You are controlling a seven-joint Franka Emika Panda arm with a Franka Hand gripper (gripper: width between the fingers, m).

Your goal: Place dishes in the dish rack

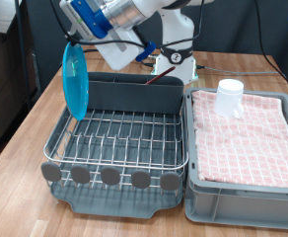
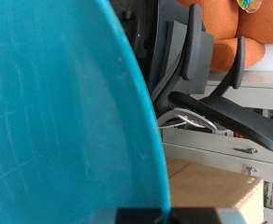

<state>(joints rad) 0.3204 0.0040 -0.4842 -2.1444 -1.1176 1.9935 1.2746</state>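
My gripper (image 1: 77, 41) is shut on the top edge of the round light-blue plate (image 1: 75, 81) and holds it upright on edge over the exterior view's left side of the dish rack (image 1: 119, 148). The plate's lower rim is close to the silver wire grid. In the wrist view the plate (image 2: 62, 112) fills most of the picture, and the fingers are hardly visible. The white mug (image 1: 230, 97) stands upside down on the red-checked cloth (image 1: 248, 133) in the grey crate at the exterior view's right. The wooden spoon sticks up from the rack's tall grey compartment.
The rack has a tall grey compartment (image 1: 134, 91) at its far edge and round grey discs (image 1: 109, 176) along its near edge. The grey crate (image 1: 245, 202) sits against the rack's right side. A wooden table (image 1: 16, 188) bears both. Cables and the robot base stand behind.
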